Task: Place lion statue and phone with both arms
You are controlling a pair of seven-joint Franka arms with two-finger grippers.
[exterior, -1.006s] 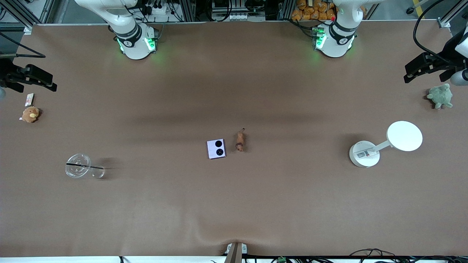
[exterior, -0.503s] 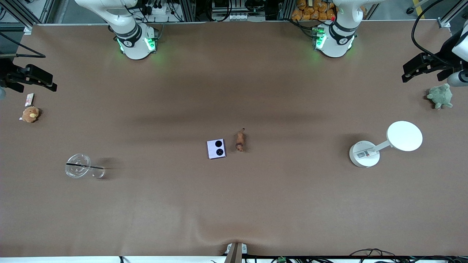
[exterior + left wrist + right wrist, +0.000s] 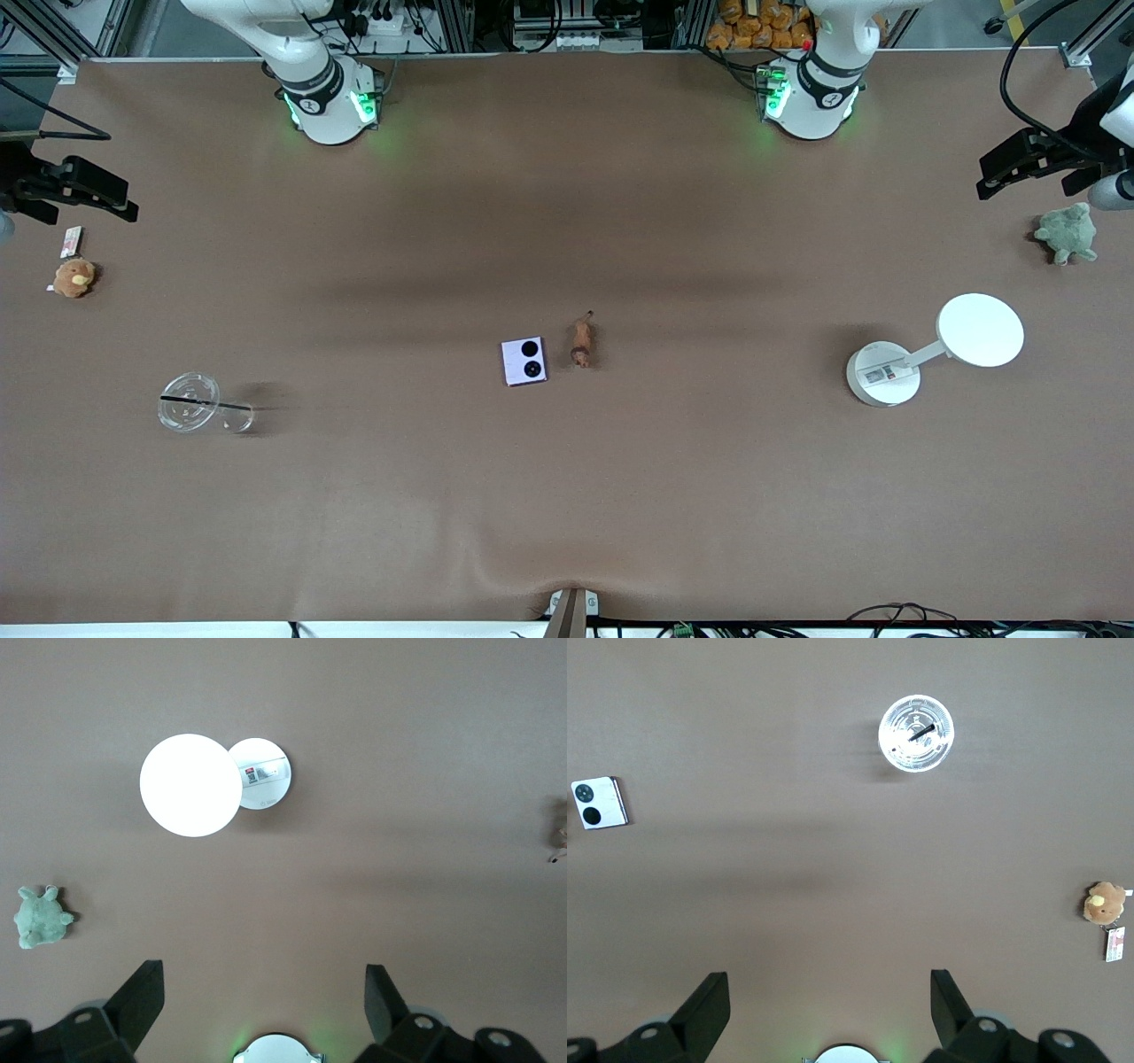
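Note:
The lion statue (image 3: 581, 343), a tiny orange-brown figurine, lies at the table's middle. The pale lilac phone (image 3: 524, 361) with two black circles lies flat right beside it, toward the right arm's end. The phone also shows in the right wrist view (image 3: 600, 803). The lion barely shows at the edge of the left wrist view (image 3: 560, 828). My left gripper (image 3: 263, 992) is open and empty, high over the left arm's end of the table (image 3: 997, 177). My right gripper (image 3: 828, 992) is open and empty, high over the right arm's end (image 3: 97, 197).
A white round disc on a stand (image 3: 981, 330) stands at the left arm's end, with a green plush turtle (image 3: 1067, 233) near it. A clear lidded cup with a straw (image 3: 189, 401), a brown plush toy (image 3: 73, 277) and a small card (image 3: 71, 240) are at the right arm's end.
The left arm's hand has shifted very slightly at its end of the table. The lion statue, the phone and the right arm have not moved.

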